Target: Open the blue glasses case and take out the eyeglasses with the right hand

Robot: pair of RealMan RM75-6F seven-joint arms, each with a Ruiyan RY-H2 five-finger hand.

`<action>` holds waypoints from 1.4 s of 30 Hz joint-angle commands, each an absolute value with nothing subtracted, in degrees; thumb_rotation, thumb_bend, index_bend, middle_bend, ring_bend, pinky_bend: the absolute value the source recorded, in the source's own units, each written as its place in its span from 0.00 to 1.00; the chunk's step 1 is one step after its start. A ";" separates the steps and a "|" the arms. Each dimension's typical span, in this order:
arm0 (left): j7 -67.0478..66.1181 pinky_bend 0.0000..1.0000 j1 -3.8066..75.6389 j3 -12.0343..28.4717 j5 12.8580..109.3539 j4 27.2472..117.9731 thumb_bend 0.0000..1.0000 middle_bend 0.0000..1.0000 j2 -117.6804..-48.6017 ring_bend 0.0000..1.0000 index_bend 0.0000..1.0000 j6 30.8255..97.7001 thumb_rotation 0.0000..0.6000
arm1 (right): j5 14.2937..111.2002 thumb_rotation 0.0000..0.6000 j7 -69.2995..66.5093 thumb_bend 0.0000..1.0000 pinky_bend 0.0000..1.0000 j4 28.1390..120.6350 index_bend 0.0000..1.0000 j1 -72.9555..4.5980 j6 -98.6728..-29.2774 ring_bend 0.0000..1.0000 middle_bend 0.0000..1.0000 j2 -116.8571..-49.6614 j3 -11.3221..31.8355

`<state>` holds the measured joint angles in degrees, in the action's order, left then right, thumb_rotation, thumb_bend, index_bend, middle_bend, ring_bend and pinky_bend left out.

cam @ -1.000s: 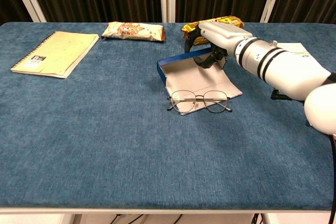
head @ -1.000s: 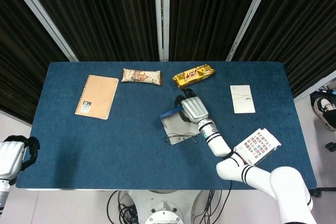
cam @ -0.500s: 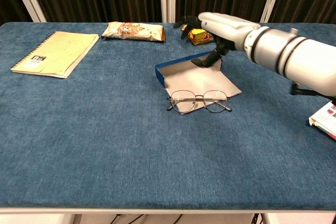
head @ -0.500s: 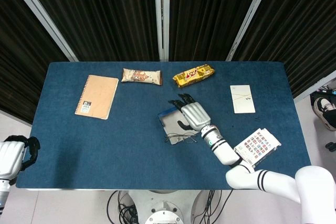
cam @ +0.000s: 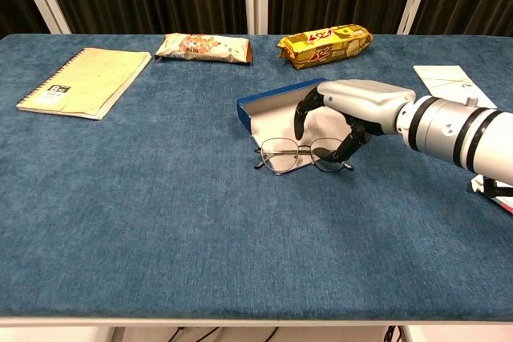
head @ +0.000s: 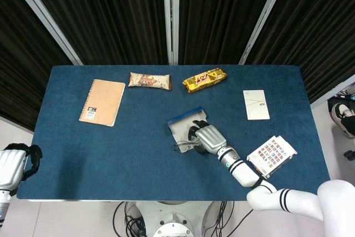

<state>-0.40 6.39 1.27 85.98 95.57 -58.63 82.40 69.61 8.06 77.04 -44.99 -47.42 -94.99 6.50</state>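
The eyeglasses (cam: 304,153) lie on the front edge of the open blue glasses case (cam: 276,105), near the middle of the blue surface (cam: 160,222). The right hand (cam: 353,110), above the case's rear wall a second ago, now sits lower and nearer, over the right lens, fingers (cam: 349,143) curled down around the frame; whether they grip it I cannot tell. The case and eyeglasses are unmoved. The left hand (head: 12,165) remains off the surface's left corner, fingers curled, holding nothing.
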 commanded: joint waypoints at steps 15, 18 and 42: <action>0.00 0.38 6.39 1.23 86.10 95.47 0.58 0.65 -58.58 0.46 0.65 82.39 1.00 | 68.92 1.00 8.47 0.38 0.10 76.00 0.54 -45.56 -46.01 0.09 0.28 -96.54 7.18; 0.13 0.39 6.41 1.22 86.12 95.46 0.58 0.65 -58.54 0.46 0.65 82.36 1.00 | 69.37 1.00 8.60 0.40 0.10 76.05 0.59 -45.40 -46.39 0.09 0.30 -96.76 7.01; 0.09 0.38 6.33 1.20 86.16 95.39 0.58 0.65 -58.58 0.46 0.65 82.50 1.00 | 86.67 1.00 5.25 0.37 0.00 79.75 0.57 -52.99 -43.96 0.04 0.28 -97.28 5.55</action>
<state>0.07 6.34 1.21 86.15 95.41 -58.59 82.49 86.28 3.82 81.08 -51.73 -45.62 -95.65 5.30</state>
